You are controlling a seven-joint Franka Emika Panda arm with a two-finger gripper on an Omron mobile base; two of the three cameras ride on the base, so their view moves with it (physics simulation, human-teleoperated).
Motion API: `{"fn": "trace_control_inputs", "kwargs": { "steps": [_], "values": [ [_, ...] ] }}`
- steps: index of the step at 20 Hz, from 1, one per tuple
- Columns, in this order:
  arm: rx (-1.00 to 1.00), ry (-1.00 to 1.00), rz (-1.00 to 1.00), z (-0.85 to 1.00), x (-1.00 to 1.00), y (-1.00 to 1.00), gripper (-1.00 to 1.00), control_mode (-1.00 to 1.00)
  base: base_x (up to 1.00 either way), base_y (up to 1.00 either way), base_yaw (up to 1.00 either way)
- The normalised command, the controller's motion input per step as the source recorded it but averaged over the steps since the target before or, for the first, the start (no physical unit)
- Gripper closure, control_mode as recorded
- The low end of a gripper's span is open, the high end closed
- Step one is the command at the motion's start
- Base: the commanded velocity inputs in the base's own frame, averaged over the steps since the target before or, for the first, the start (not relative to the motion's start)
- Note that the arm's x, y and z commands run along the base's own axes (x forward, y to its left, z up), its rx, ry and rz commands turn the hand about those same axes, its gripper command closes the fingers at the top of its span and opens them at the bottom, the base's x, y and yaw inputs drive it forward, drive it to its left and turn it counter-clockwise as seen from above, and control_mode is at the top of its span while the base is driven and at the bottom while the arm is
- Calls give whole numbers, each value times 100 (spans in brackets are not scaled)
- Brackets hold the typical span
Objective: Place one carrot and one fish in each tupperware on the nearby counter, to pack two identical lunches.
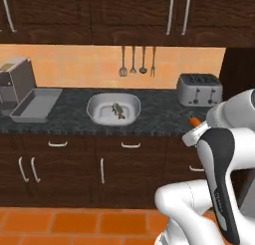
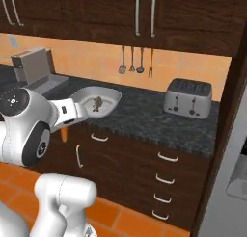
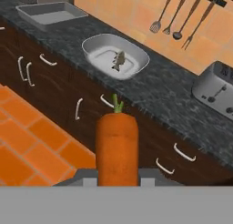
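My gripper (image 3: 117, 175) is shut on an orange carrot (image 3: 117, 145) with a green stub, held in the air in front of the drawers, short of the counter (image 3: 168, 95). The carrot's tip (image 1: 194, 121) pokes out beside the hand, and in the right base view the carrot (image 2: 63, 133) hangs below it. A rounded-square grey tupperware (image 3: 93, 48) stands on the counter ahead with one fish (image 3: 119, 60) lying in it. The long rectangular tupperware (image 3: 48, 14) sits further left with nothing visible inside. From the left base view, the bowl (image 1: 94, 103), the fish (image 1: 118, 110) and the tray (image 1: 36, 103) line up.
A silver toaster (image 1: 199, 89) stands at the counter's right end and a coffee machine (image 1: 13, 81) at the left, behind the tray. Utensils (image 1: 137, 61) hang on the orange tiled wall. Dark drawers with silver handles (image 3: 47, 60) sit below, over orange floor tiles.
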Motion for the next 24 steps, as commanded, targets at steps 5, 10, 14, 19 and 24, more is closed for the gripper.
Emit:
{"fn": "trace_control_inputs", "kwargs": {
  "steps": [5, 10, 14, 19, 24],
  "values": [
    [0, 0, 0, 0, 0, 0, 100, 100, 84, 100, 0],
    [0, 0, 0, 0, 0, 0, 100, 100, 87, 100, -4],
    [0, 0, 0, 0, 0, 0, 100, 100, 77, 100, -11],
    [0, 0, 0, 0, 0, 0, 100, 100, 69, 100, -21],
    [0, 0, 0, 0, 0, 0, 100, 100, 44, 69, -25]
  ]
}}
